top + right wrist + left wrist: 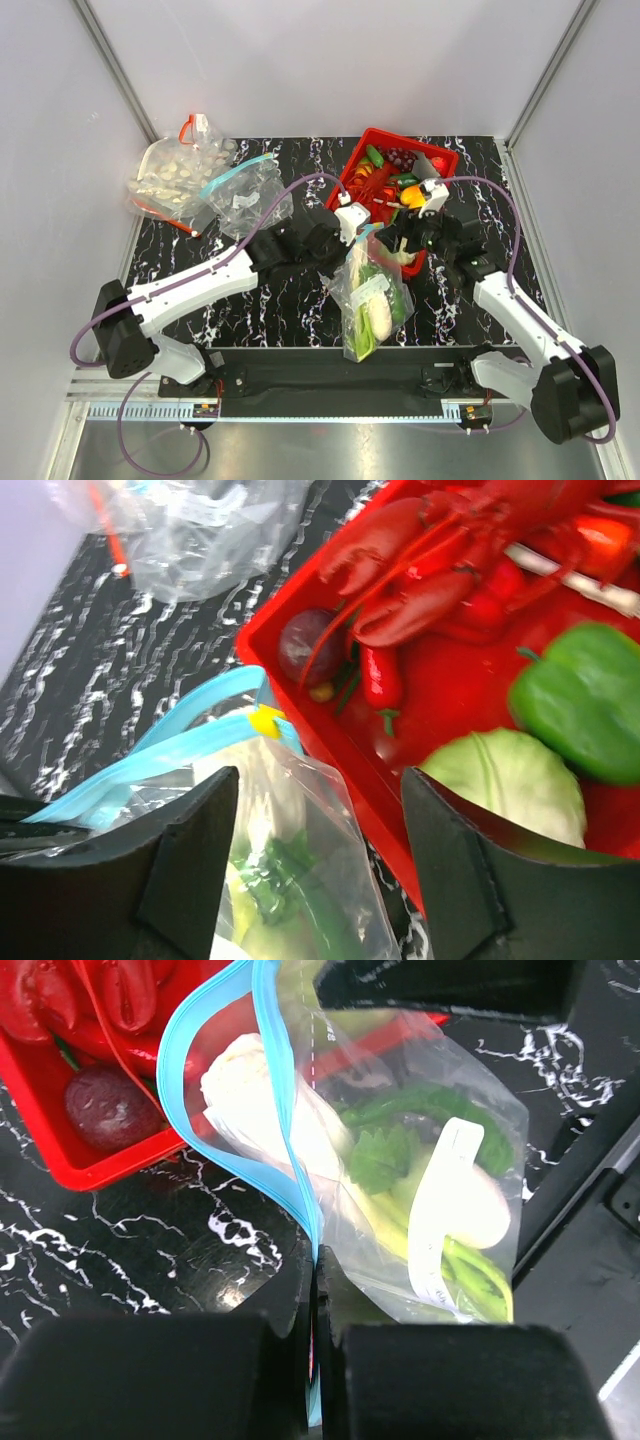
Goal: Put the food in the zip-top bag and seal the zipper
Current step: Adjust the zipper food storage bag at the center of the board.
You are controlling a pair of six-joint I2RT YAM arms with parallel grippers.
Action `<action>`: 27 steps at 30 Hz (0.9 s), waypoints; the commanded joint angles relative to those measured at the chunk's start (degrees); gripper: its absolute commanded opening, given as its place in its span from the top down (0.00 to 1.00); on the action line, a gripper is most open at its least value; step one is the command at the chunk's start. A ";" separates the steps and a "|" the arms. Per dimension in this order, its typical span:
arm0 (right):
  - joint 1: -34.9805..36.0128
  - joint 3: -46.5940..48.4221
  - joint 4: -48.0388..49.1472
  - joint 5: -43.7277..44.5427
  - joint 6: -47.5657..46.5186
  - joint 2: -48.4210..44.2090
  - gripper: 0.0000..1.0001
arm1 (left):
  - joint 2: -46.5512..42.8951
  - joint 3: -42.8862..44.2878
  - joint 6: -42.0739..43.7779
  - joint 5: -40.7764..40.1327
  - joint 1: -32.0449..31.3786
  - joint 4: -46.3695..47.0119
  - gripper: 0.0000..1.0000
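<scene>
The zip-top bag (pixel 375 300) lies between the arms, its mouth toward the red basket. Inside it is the food: a white radish piece (pixel 250 1090), green leaves (pixel 385 1155) and pale stalks. My left gripper (pixel 318 1290) is shut on the teal-blue zipper (pixel 290 1175) at the bag's mouth; beyond the jaws the two strips spread apart in a loop. A yellow slider (pixel 265 720) sits on the zipper (pixel 150 760). My right gripper (pixel 320 850) is open above the bag's (pixel 300 860) upper corner, holding nothing. From above, the left gripper (pixel 352 222) and the right gripper (pixel 405 245) flank the bag's mouth.
A red basket (pixel 410 140) of toy produce and a red lobster (pixel 420 570) stands right behind the bag, its wall (pixel 330 730) lower than the bag's mouth. At the back left lie a clear bag with a red strip (pixel 170 180) and an empty clear bag (pixel 245 195).
</scene>
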 commanded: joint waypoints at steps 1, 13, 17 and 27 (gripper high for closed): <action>-1.01 -0.22 9.95 -7.52 -1.12 2.32 0.29 | 0.74 1.15 1.48 -3.75 0.02 1.96 1.00; -3.29 0.22 18.66 -15.18 0.81 13.48 0.33 | 1.98 1.95 2.98 -7.01 0.99 1.61 1.00; -4.17 0.48 21.56 -18.52 1.69 17.53 0.33 | 1.89 1.86 3.16 -7.89 1.07 1.61 1.00; -4.53 0.93 26.83 -25.30 4.41 21.76 0.94 | 2.85 1.68 3.42 -9.29 2.30 1.79 1.00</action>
